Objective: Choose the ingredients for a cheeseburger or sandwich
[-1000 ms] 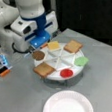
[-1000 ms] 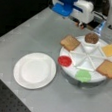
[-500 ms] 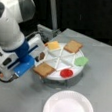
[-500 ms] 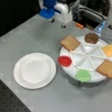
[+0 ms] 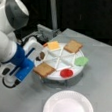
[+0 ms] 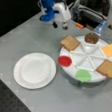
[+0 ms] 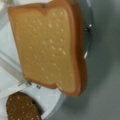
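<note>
The grey counter (image 6: 27,32) carried everything, and the white and blue Panda arm (image 5: 11,47) leaned in over it from a front view's left. A round white divided tray (image 6: 89,59) stood on the counter with its wedge compartments each holding one ingredient, and a white paper plate (image 6: 34,70) lay bare beside it, apart from the tray in both front views. The gripper (image 6: 59,25) hung above the counter just beside the tray's rim, nearest the toast square (image 6: 70,42) that lay in the closest compartment; its fingers were spread wide, and nothing showed between them. The wrist view looked straight down on that toast square, flat in its wedge, with the dark brown patty (image 7: 21,106) in the neighbouring compartment. A second toast square (image 6: 107,68) lay across the tray, the yellow cheese square (image 6: 110,50) next to the patty, the green leaf piece (image 6: 83,75) and the red disc (image 6: 64,61) side by side in wedges near the plate. No ingredient had been stacked; all six lay in the tray.
</note>
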